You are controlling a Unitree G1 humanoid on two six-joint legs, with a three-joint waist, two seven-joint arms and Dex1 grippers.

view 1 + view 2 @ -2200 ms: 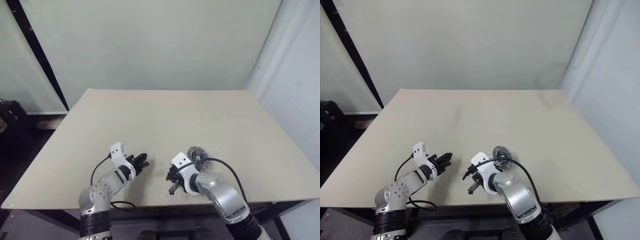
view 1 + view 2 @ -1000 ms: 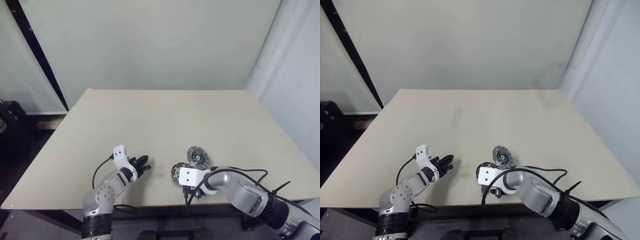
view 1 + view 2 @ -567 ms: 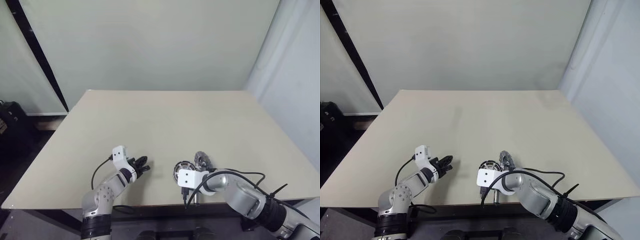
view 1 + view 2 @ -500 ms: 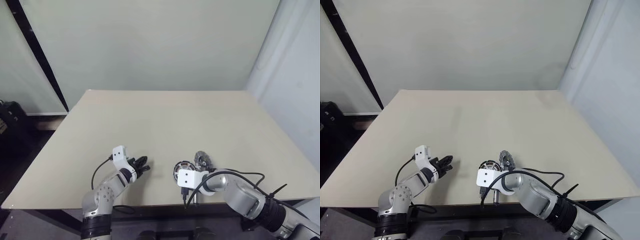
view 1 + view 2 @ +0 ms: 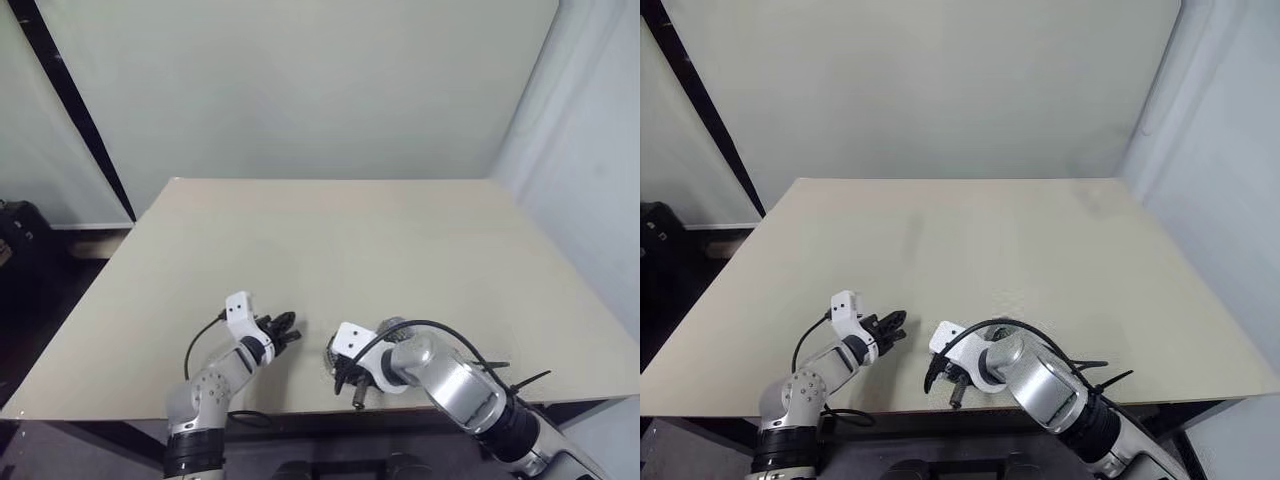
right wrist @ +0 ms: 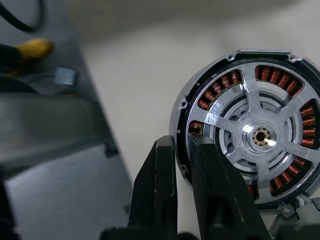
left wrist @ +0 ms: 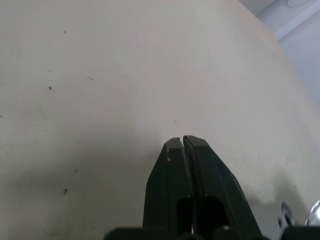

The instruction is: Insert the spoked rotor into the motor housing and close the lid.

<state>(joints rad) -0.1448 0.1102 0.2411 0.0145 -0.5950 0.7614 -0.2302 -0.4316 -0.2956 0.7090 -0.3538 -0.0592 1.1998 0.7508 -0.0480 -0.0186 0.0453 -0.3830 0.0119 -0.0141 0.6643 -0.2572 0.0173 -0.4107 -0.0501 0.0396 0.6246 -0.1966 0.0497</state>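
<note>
Copper windings ring the housing (image 6: 250,137), which the right hand (image 6: 182,150) pinches by its dark rim near the counter's (image 5: 400,240) front edge; silver spokes across its face suggest the rotor (image 6: 261,136) sits inside. Left hand (image 7: 183,142) is clenched on nothing, apart to the left. With so thin a rim grip, the housing could slip off the edge. Beige counter, pale walls.

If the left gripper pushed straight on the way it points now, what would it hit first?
Most likely the bare table. The left gripper, shut and holding nothing, slants down over open tabletop with nothing in its line. The right gripper and the motor housing sit off to the side; depth is hard to judge.
</note>
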